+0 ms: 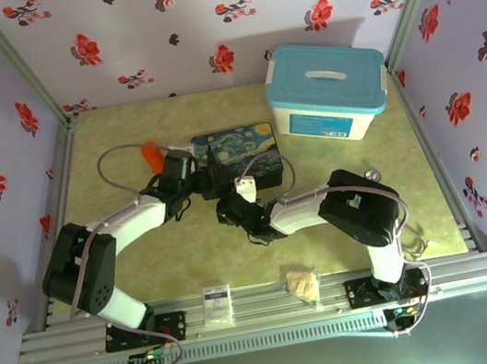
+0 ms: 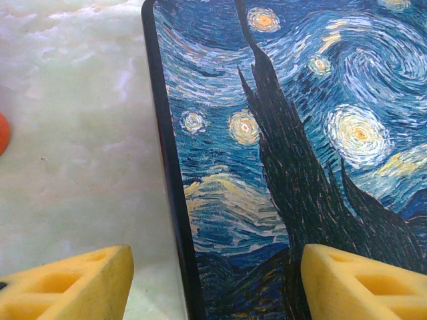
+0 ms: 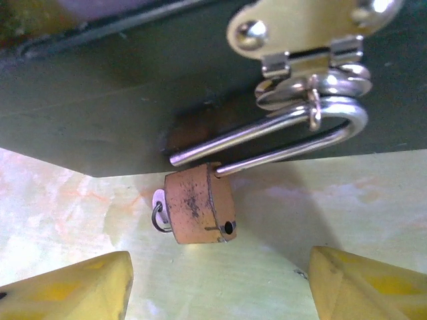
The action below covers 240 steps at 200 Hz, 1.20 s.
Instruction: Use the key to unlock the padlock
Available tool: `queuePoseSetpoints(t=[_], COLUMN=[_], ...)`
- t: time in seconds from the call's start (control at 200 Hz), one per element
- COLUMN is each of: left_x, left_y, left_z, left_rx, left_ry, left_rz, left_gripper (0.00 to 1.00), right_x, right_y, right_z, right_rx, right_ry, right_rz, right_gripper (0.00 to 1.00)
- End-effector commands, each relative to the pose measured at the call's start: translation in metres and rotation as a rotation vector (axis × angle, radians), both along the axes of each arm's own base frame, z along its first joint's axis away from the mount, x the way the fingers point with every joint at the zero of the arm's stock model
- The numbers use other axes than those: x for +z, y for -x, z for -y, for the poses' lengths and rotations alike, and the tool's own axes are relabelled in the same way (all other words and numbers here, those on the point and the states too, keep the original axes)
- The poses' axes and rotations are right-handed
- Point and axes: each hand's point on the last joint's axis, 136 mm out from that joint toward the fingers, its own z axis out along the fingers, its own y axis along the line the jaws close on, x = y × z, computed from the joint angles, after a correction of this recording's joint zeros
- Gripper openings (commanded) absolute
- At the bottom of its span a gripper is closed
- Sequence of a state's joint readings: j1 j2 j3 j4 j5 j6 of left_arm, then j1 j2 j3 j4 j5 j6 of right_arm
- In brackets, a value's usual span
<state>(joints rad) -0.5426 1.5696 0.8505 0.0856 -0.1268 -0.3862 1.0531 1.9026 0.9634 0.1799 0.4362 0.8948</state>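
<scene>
The brass padlock (image 3: 199, 205) hangs in front of the painted box (image 3: 120, 100), just above the table. Its silver shackle (image 3: 280, 130) runs through the box's metal latch (image 3: 307, 40), and one leg ends free beside the body. At the padlock's left side the key (image 3: 159, 202) shows as a small pale head with a wire ring; its blade is hidden. My right gripper (image 3: 220, 287) is open a short way in front of the padlock, touching nothing. My left gripper (image 2: 217, 287) is open over the left edge of the painted box (image 2: 280, 133), one finger above the table, one above the lid.
A white tub with a blue lid (image 1: 327, 93) stands at the back right, close to the right of the painted box (image 1: 234, 154). An orange object (image 1: 151, 153) lies left of the box. A small card (image 1: 217, 304) and a crumpled scrap (image 1: 303, 284) rest on the front rail.
</scene>
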Motion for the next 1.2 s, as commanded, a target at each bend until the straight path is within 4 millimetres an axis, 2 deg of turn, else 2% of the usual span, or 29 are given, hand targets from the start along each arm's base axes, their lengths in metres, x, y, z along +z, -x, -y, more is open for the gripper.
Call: queuePoseSetpoints(t=[0.0,0.175,0.47,0.635,0.76,1.065,1.195], left_x=[-0.023,-0.024,-0.026,-0.027,-0.028,-0.033,-0.035], left_y=[0.014,0.014,0.014,0.014,0.014,0.014,0.016], left_z=[-0.014,-0.014,-0.015,-0.014,-0.015,-0.018,-0.02], left_rx=[0.012,0.015,0.017,0.014,0.013,0.022,0.024], left_ry=[-0.041,-0.038,-0.026,-0.019,-0.022,-0.024,-0.028], left_rz=[-0.08,-0.084,-0.088,-0.093,-0.095,-0.106,-0.11], left_gripper=[0.67,0.67,0.67,0.67,0.67,0.67,0.67], right_x=[-0.012,-0.025,-0.03,-0.031,-0.024,-0.019,-0.016], right_y=[-0.002,-0.003,0.0,-0.002,-0.001,-0.004,-0.004], right_z=[-0.001,-0.001,-0.002,0.001,0.002,0.011,0.021], right_rx=[0.015,0.011,0.006,-0.005,-0.009,-0.057,-0.054], right_ry=[0.078,0.138,0.076,0.043,-0.003,-0.264,-0.253], right_rz=[-0.01,-0.045,-0.056,-0.06,-0.046,-0.039,-0.027], right_gripper=[0.69,0.63,0.29,0.21,0.12,0.01,0.01])
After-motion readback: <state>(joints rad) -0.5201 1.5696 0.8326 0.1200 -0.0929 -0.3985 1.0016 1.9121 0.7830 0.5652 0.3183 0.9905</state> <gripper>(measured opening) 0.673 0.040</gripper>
